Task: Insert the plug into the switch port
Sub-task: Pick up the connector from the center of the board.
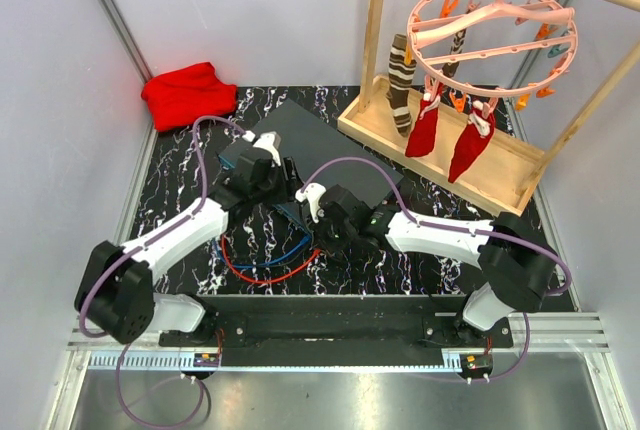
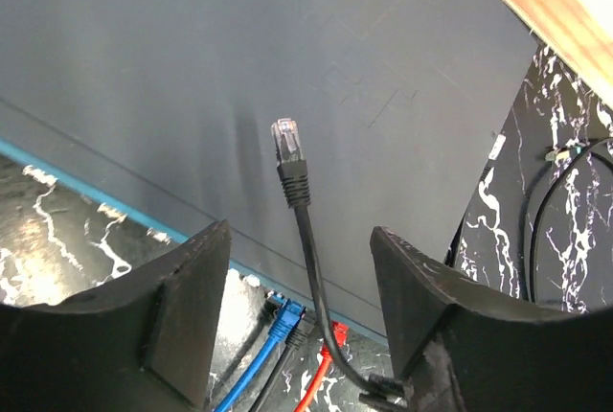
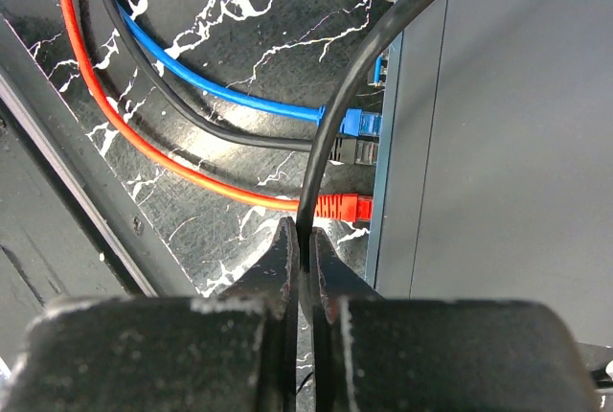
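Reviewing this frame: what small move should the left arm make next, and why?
Probably close the left gripper on the black cable just behind the plug. Its fingers stand open either side of it, the plug sits unplugged over the switch, and the right gripper pinches the cable.

We see the switch (image 2: 192,67) dark grey with a teal edge, blue cable (image 3: 220,86), red cable (image 3: 340,206), black cable (image 3: 308,192), table (image 3: 239,10) black with white veins.
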Controlling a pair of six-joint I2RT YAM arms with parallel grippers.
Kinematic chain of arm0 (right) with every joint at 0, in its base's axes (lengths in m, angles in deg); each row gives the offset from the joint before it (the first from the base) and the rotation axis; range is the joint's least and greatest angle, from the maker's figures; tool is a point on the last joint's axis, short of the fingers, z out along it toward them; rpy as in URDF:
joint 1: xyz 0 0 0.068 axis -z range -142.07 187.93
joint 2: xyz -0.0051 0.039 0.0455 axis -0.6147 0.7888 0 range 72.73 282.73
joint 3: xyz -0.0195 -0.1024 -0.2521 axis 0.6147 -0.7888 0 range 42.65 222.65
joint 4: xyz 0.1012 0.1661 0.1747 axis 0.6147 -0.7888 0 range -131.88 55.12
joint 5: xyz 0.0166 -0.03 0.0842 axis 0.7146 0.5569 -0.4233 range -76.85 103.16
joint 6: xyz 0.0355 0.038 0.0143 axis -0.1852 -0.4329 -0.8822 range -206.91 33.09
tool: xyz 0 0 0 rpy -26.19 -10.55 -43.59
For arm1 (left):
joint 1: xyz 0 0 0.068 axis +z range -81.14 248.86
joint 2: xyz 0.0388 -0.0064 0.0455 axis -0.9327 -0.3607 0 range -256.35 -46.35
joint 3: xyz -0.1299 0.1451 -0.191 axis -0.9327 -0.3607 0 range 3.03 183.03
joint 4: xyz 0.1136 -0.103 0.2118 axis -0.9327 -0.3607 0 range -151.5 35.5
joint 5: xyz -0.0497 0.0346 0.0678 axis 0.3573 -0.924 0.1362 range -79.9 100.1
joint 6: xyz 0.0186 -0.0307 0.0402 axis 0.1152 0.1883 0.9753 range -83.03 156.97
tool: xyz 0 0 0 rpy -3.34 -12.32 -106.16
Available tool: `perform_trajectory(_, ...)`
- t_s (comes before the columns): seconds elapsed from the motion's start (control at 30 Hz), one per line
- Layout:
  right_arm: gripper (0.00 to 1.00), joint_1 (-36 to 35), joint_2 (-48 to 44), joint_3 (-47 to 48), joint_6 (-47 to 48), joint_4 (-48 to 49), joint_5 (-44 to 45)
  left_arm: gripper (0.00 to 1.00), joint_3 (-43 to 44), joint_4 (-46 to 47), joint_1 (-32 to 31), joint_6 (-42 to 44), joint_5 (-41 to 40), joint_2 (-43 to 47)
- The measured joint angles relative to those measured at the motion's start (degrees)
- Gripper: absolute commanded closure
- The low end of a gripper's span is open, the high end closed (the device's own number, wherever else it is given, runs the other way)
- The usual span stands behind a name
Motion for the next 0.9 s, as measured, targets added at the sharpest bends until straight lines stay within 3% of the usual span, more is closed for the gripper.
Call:
perform_trajectory(0.1,1.00,0.0,0.0,0.0,0.0,0.2,0.0,0.43,1.5,0.0,0.0,0.2,0.8,-3.2)
perform_trajectory(0.27,1.00,0.0,0.0,0.0,0.0,0.8,0.1,0.74,2.7,-0.5,0.0,1.2,2.2,-8.1)
perform_trajectory(0.33,1.00,0.0,0.0,0.0,0.0,0.9,0.1,0.97,2.8,-0.9,0.0,1.4,3.0,-9.0)
perform_trajectory(0.37,1.00,0.0,0.0,0.0,0.0,0.9,0.1,1.00,2.8,-1.1,0.0,1.4,3.2,-9.2)
perform_trajectory(0.47,0.92,0.0,0.0,0.0,-0.1,1.2,0.2,1.00,2.8,-1.0,-0.1,1.8,3.7,-8.9)
perform_trajectory(0.63,0.57,0.0,-0.7,0.1,-1.3,0.7,1.0,1.00,2.8,-2.6,0.1,2.6,3.6,-4.5)
perform_trajectory(0.83,0.35,3.1,-7.2,1.5,-3.3,-3.6,1.8,1.00,2.9,-4.6,3.2,2.9,4.1,5.2)
perform_trajectory(0.9,0.33,5.4,-10.5,2.4,-3.9,-4.9,1.8,1.00,3.6,-5.8,4.8,3.5,4.5,8.0)
